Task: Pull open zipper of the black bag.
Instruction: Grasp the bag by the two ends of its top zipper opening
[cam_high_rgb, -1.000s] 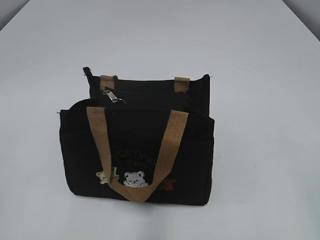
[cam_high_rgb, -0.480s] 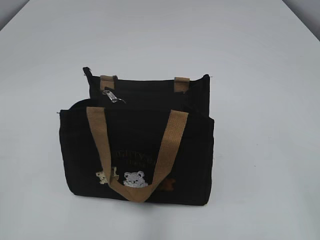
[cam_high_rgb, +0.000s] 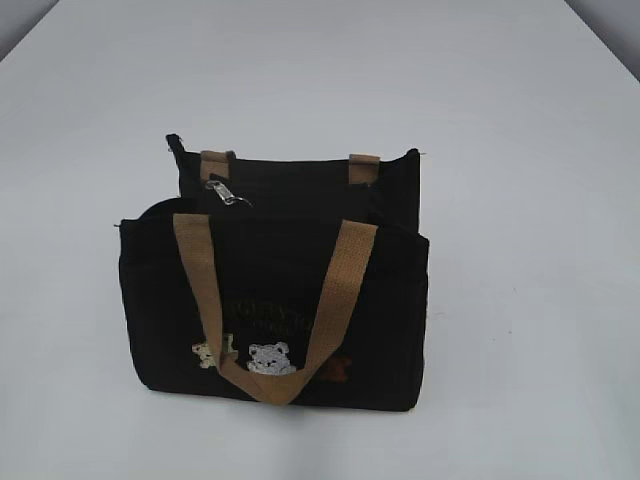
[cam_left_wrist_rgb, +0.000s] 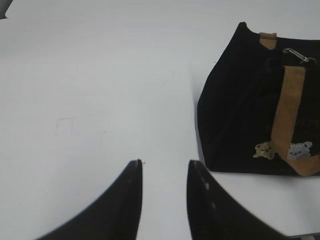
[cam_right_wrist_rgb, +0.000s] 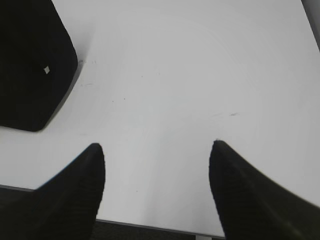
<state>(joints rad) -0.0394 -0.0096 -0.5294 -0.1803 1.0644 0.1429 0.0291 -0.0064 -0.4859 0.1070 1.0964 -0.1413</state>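
Note:
The black bag (cam_high_rgb: 270, 290) stands upright mid-table, its tan handle draped down the front over small bear patches. Along its top runs the zipper, whose silver pull tab (cam_high_rgb: 224, 191) lies near the left end; the same tab (cam_left_wrist_rgb: 296, 54) shows in the left wrist view at the bag's (cam_left_wrist_rgb: 240, 110) top. My left gripper (cam_left_wrist_rgb: 165, 164) hovers open over bare table, left of the bag, nothing between its fingers. My right gripper (cam_right_wrist_rgb: 157, 146) is wide open over bare table, with a corner of the bag (cam_right_wrist_rgb: 30, 65) at upper left. Neither gripper appears in the exterior view.
The white table (cam_high_rgb: 520, 120) stretches on all sides of the bag. Its near edge (cam_right_wrist_rgb: 150, 226) runs just below my right gripper's fingers.

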